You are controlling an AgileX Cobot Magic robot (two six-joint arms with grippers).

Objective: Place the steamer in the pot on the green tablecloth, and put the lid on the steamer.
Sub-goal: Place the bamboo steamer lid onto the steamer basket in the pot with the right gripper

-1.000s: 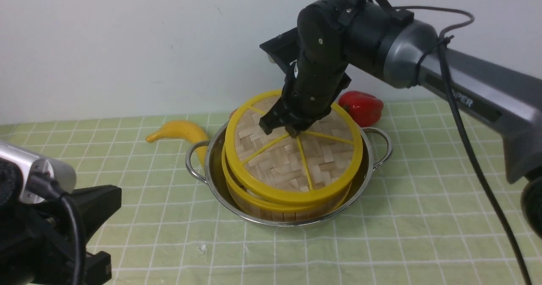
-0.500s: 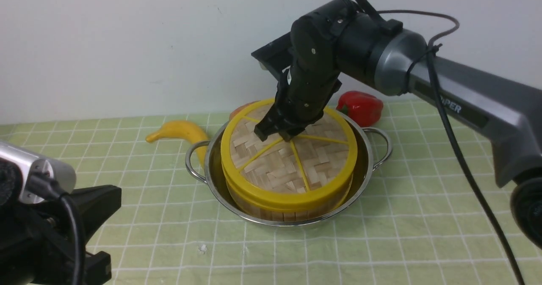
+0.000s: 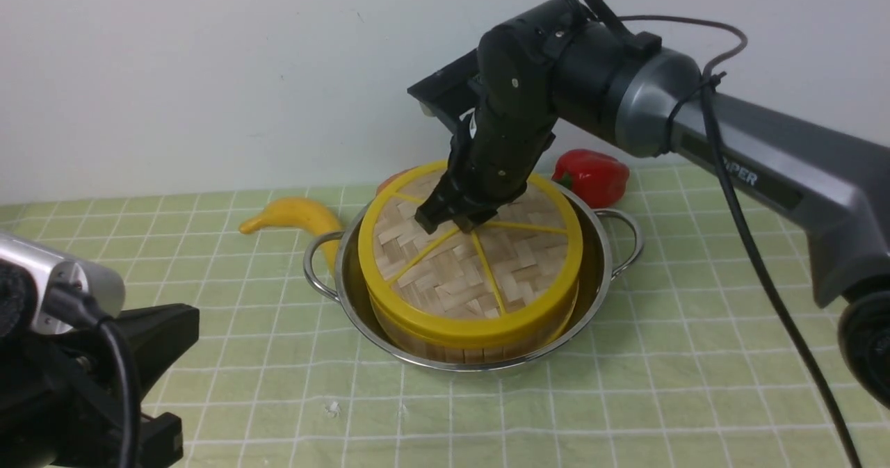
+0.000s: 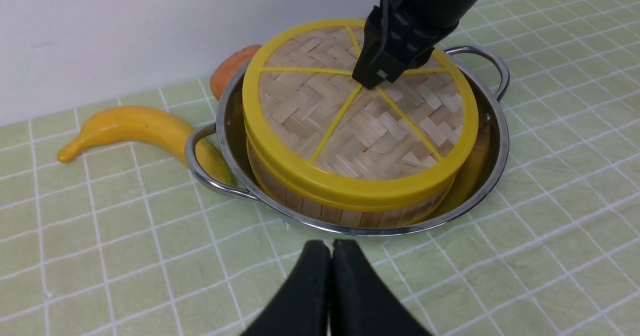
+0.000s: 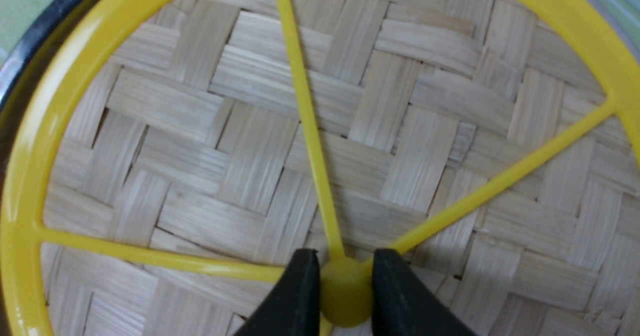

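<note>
The steel pot (image 3: 599, 273) stands on the green tablecloth (image 3: 695, 357) with the steamer (image 3: 459, 346) inside it; only the steamer's slatted wall shows. The lid (image 3: 480, 266) lies flat on the steamer, its yellow rim lined up with it. My right gripper (image 3: 455, 221) is shut on the lid's yellow centre knob (image 5: 345, 296), one finger on each side. In the left wrist view the pot (image 4: 495, 126), the steamer (image 4: 350, 216) and the lid (image 4: 360, 126) show beyond my left gripper (image 4: 331, 248), which is shut and empty, high over the cloth in front of the pot.
A banana (image 3: 292, 215) lies left of the pot, touching its left handle (image 3: 316, 266). A red pepper (image 3: 591, 174) sits behind the pot on the right. An orange thing (image 4: 227, 69) shows behind the pot by the wall.
My right gripper has lowered the lid, which was tilted and offset to the right, down and a little left until it sits flat on the steamer. The left arm has not moved.
</note>
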